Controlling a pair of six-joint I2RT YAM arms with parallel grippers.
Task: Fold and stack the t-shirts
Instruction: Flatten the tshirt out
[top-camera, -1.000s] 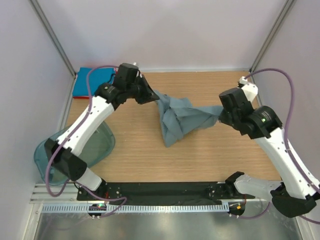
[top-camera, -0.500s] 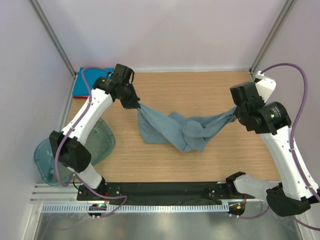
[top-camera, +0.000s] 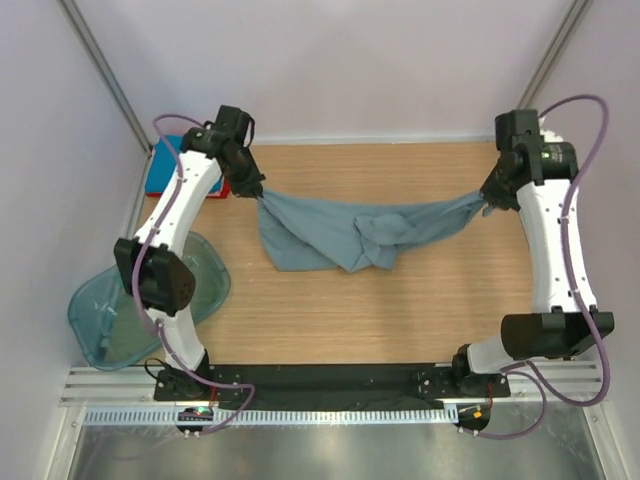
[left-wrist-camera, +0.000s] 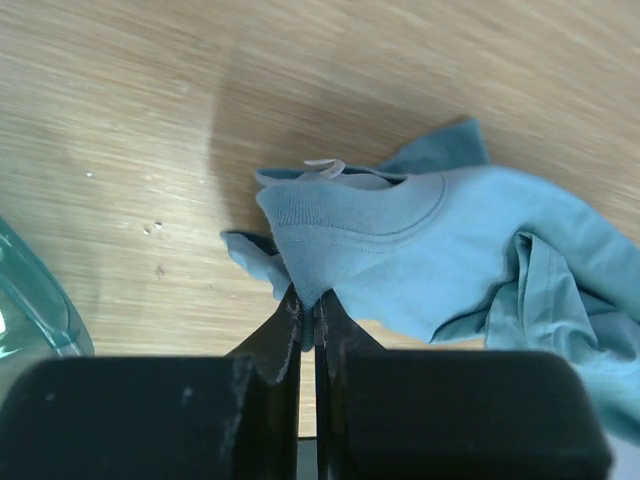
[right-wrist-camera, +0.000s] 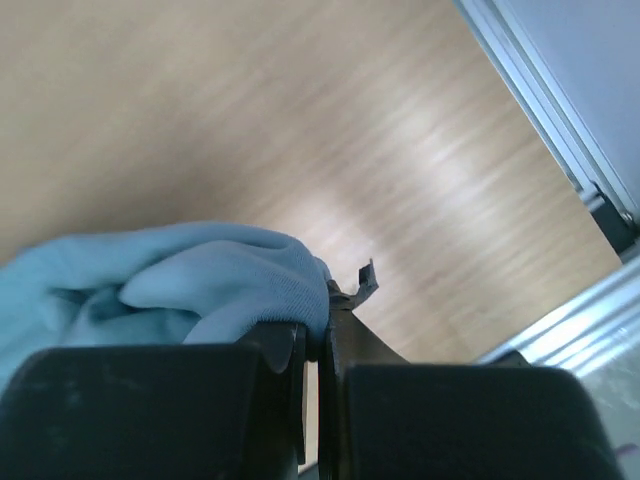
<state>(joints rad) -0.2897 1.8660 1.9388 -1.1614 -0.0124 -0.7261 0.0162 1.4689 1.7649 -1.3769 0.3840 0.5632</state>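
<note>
Pulled wider apart — left claw (top-camera: 262, 194) & right claw (top-camera: 486, 204) ea. clamped on stretched grey-blue tee (top-camera: 330, 232).

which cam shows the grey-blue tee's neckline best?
Left wrist. On the grey-blue cloth t-shirt, the ribbed neckline and small white label sit close ahead of the pinching fingers. Top external shows the whole shirt stretched out, neckline too small to read. Right wrist shows only a bunched edge.

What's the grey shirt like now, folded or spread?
Neither: the shirt is stretched between the left gripper and right gripper, bunched and twisted in the middle, not flat.
</note>
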